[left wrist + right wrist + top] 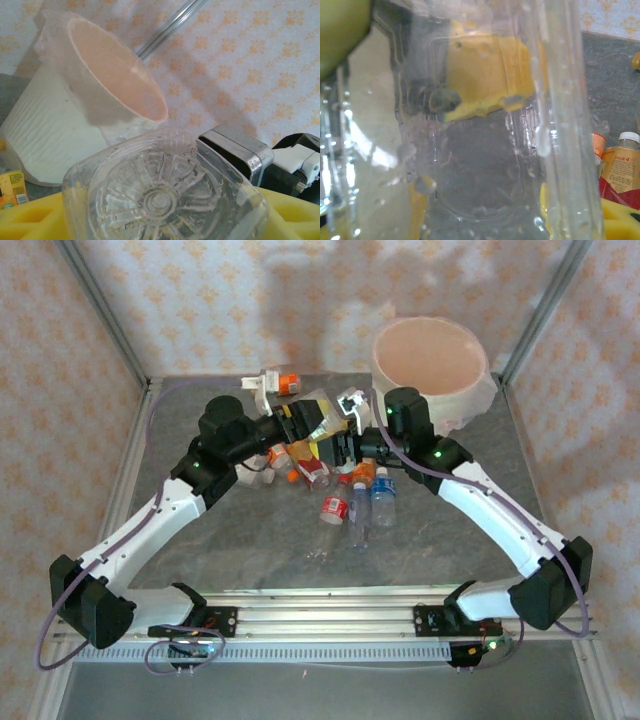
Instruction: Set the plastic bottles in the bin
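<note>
**Two grippers meeting over the table, with one bottle between them.**

A clear plastic bottle (318, 412) hangs in the air between the left gripper (302, 426) and the right gripper (343, 432), whose tips meet nose to nose. It is squarish in section with rounded corners and has a moulded, star-ribbed base. The base faces back into the left wrist camera. Its long axis therefore runs out along the left gripper's reach, with the neck end away, towards the bin (440, 400).

In the right wrist view the same bottle crosses the fingers side-on, and its thin wall is beaded with droplets. The left gripper's yellow pads (30, 220) flank the base on both sides. A yellow pad of the right gripper (620, 220) lies just beside the bottle's wall. Whether either pair of jaws presses on the plastic or stands slightly off it cannot be told.

The bin is a round white bucket with a rippled outer wall. A thin bag is folded over its rim, and its inside is smooth and pinkish. It stands beyond the right gripper, on that gripper's outer side.

The loose bottles (335, 508) lie on their sides in a heap below the two grippers and a little nearer the arm bases. They rest on the grey mottled table (240, 550) and carry red and blue labels and orange caps. An orange-labelled bottle (287, 383) lies apart, beyond the left gripper.
</note>
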### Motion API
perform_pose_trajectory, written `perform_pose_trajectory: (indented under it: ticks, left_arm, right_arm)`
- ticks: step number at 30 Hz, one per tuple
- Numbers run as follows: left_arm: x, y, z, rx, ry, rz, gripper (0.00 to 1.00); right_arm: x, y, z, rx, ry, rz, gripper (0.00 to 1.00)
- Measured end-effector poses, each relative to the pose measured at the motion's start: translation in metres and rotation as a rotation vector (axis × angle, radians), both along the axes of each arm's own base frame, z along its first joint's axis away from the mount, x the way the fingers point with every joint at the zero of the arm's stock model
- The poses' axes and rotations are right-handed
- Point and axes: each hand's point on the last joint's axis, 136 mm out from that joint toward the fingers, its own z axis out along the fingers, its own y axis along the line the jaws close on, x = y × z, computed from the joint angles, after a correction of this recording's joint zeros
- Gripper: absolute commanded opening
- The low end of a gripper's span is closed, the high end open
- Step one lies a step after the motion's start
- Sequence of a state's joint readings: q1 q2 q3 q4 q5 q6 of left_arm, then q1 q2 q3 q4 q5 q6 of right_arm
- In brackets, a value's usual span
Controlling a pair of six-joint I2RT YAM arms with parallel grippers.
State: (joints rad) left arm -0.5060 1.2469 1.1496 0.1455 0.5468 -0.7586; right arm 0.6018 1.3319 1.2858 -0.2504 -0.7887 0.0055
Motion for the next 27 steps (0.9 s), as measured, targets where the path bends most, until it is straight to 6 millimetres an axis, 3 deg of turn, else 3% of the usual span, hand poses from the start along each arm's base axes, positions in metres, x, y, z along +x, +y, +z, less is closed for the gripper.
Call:
perform_pose_trajectory:
  ticks: [5,9,11,15,19,23,27]
  left_arm:
    - [0.0,0.002,0.002,-0.001,0.018,0.01,1.0]
    - [0.007,0.03,0.004,0.025,0.064,0.182,1.0]
    - [0.009,0.059,0.002,0.029,0.118,0.327,1.0]
    - [0.008,0.116,-0.006,0.012,0.178,0.574,1.0]
    - [0.006,0.142,-0.042,0.043,0.28,0.71,1.0]
    - [0.008,0.151,-0.072,0.11,0.364,0.758,1.0]
    - [0.01,0.156,-0.088,0.152,0.409,0.775,1.0]
  right_arm:
    - [0.012,-0.01,-0.004,-0.05,-0.032,-0.09,0.47]
    - [0.031,-0.034,-0.004,-0.138,-0.055,-0.214,0.48]
    - [0.042,-0.05,0.008,-0.165,-0.081,-0.282,0.48]
    - [0.072,-0.088,0.064,-0.154,-0.185,-0.464,0.48]
    - [0.101,-0.125,0.101,-0.159,-0.256,-0.64,0.49]
    - [0.137,-0.154,0.102,-0.212,-0.255,-0.795,0.48]
    - [0.174,-0.182,0.078,-0.304,-0.216,-0.927,0.48]
